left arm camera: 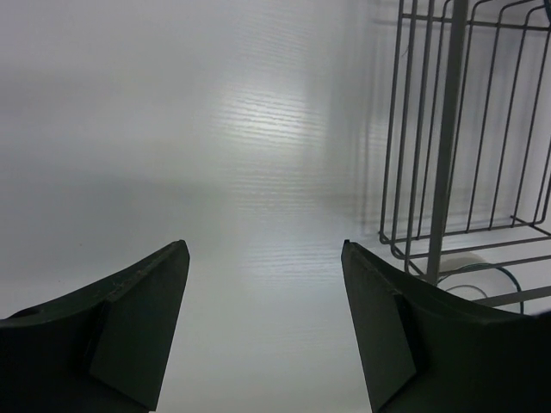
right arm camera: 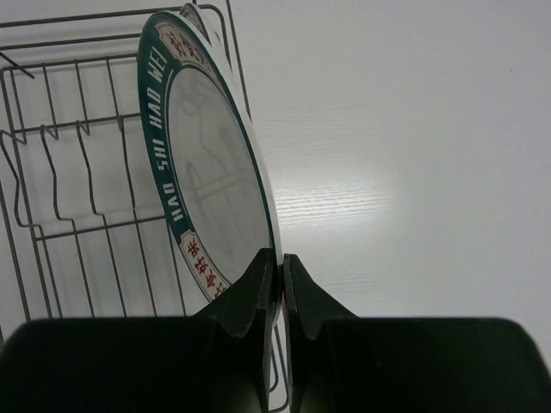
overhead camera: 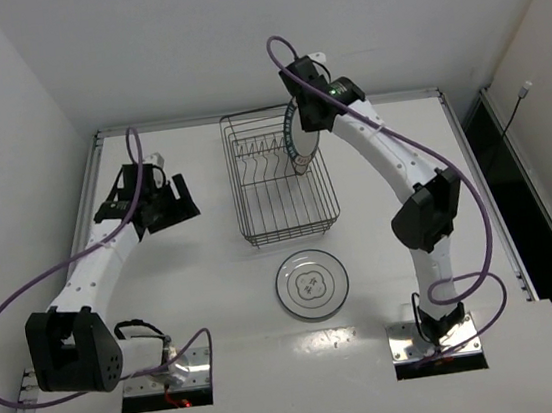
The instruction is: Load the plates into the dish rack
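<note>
My right gripper [overhead camera: 303, 121] is shut on the rim of the teal-rimmed white plate [overhead camera: 300, 141]. It holds the plate on edge over the right side of the dark wire dish rack [overhead camera: 259, 231]. In the right wrist view the plate [right arm camera: 211, 172] stands upright, pinched at the gripper [right arm camera: 281, 258], with the rack's prongs [right arm camera: 82, 163] to its left. The pale grey-white plate with rings and a centre motif [overhead camera: 312, 285] lies flat on the table in front of the rack. My left gripper [overhead camera: 167, 202] is open and empty, left of the rack. The plate with red-orange marks is the one in my right gripper.
The left wrist view shows the rack's corner [left arm camera: 465, 172] at the right and bare table under the open left gripper [left arm camera: 263, 249]. White walls close the table at the back and the left. A dark gap runs along the table's right edge [overhead camera: 513, 167].
</note>
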